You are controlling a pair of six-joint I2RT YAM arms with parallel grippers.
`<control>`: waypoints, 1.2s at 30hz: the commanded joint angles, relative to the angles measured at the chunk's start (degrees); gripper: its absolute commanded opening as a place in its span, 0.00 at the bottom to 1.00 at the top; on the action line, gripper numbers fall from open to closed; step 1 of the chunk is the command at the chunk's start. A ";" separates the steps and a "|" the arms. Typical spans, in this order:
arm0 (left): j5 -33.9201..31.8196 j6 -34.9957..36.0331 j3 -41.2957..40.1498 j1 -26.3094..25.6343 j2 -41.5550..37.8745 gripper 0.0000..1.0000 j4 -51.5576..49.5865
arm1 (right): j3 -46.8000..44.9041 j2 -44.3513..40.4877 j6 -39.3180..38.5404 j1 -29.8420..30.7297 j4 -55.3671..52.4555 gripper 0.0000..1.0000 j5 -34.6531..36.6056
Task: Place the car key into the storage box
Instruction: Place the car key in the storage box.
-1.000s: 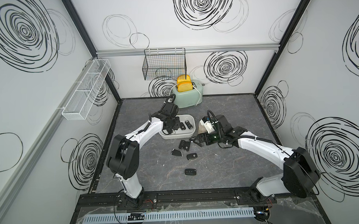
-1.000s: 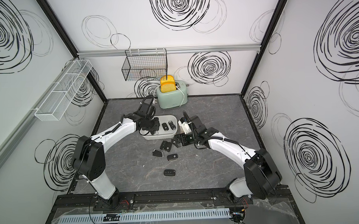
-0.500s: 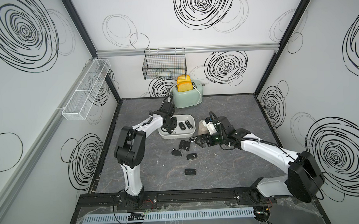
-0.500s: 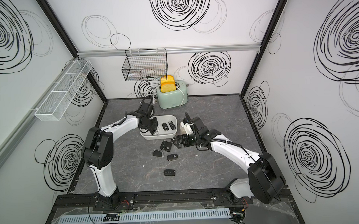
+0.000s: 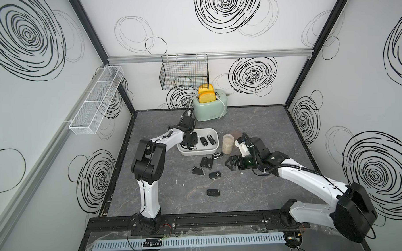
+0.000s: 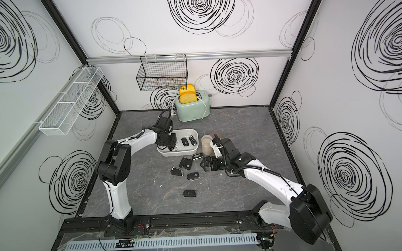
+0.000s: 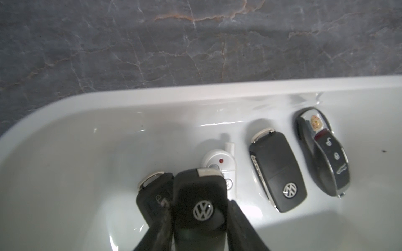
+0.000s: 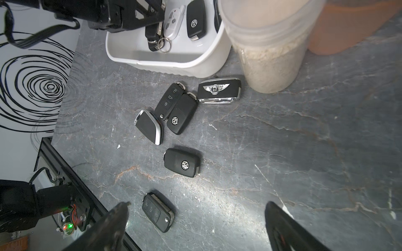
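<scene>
While left claw (image 7: 199, 205) pinches car key (image 7: 200, 195) inside storage box (image 7: 195, 89) rim, right claw (image 8: 198, 204) gapes empty

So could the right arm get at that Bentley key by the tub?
Probably yes. The right gripper hangs open close to the Bentley key, nothing between them, though the jar beside it may crowd a finger.

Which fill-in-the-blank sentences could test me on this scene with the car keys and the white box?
The fingers of the left gripper hold a black plastic car key bearing a ____ logo.
The right gripper has its fingers ____.
____ loose car keys lie on the grey marbled table outside the white plastic storage box.
Two yellow toast slices stand in the mint-green ____.
Missing words: Volkswagen; open; Six; toaster.
</scene>
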 commanded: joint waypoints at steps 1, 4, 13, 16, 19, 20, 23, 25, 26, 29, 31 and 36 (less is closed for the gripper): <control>0.28 0.86 -0.28 0.42 1.43 0.43 1.62 | -1.59 -3.61 1.22 0.51 1.15 0.99 2.36; 0.15 0.78 -0.40 0.41 2.00 0.44 1.58 | -2.02 -5.46 1.23 0.50 0.87 0.99 3.44; 0.02 0.25 0.04 0.24 -1.10 0.69 -0.68 | -0.82 -4.16 -0.13 1.33 -1.89 0.99 1.56; 0.02 -0.27 -0.46 -0.12 -4.90 0.74 -1.46 | -0.88 -3.61 -1.33 2.82 -1.39 0.99 1.49; 0.10 -1.04 -1.93 -0.59 -9.66 0.78 -2.26 | -0.97 -2.68 -2.75 4.61 -0.66 0.99 0.23; 0.37 -1.40 -2.84 -0.65 -11.57 0.79 -2.38 | -0.88 -2.12 -3.47 5.29 -0.59 0.99 -0.38; 1.28 -3.15 -6.55 -0.87 -17.29 0.85 -2.49 | -0.80 -0.70 -5.14 7.94 -0.15 0.99 0.10; 2.20 -5.11 -9.79 -1.04 -21.14 0.89 -2.24 | -0.97 -0.06 -6.08 9.92 0.51 0.99 0.81; 2.89 -6.18 -11.68 -1.22 -23.43 0.91 -2.03 | -0.99 0.23 -6.45 10.91 0.78 0.99 0.96; 4.31 -9.29 -17.62 -1.71 -29.67 0.98 -1.05 | -1.15 1.11 -7.59 13.87 2.01 0.99 1.11; 5.23 -11.31 -21.28 -2.21 -33.44 0.98 -0.69 | -1.23 2.08 -8.45 15.84 2.59 0.99 1.26; 7.27 -15.64 -29.44 -3.81 -42.26 0.98 -1.08 | -1.10 5.94 -9.75 19.42 3.10 0.99 -0.87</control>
